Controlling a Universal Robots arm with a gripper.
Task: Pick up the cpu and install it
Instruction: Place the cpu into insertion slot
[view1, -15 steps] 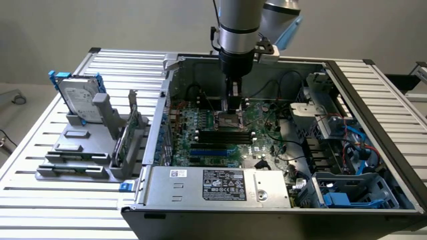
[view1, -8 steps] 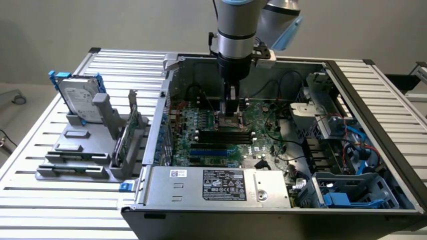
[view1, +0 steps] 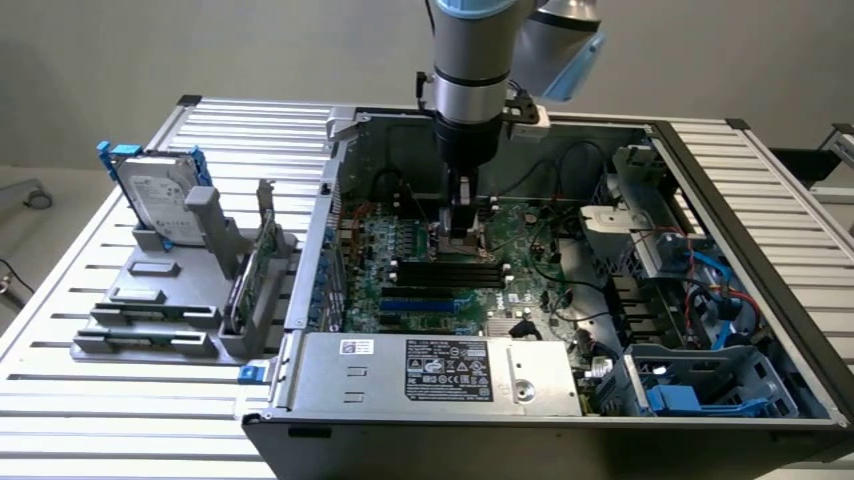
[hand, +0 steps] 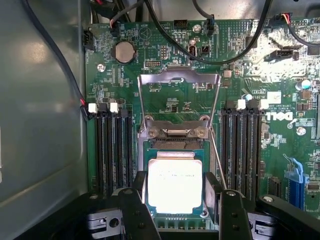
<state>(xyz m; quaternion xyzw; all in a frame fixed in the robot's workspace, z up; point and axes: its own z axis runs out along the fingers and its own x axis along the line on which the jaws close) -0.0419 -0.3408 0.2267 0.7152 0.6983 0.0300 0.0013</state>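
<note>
End effector (hand: 177, 194) clamps the cpu (hand: 175, 181) by two opposite edges above the open socket (hand: 176, 145); the chip looks light, rigid and probably delicate underneath.

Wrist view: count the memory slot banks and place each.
2. One memory slot bank beside the cpu, the other bank on its opposite side; more may be hidden.
</note>
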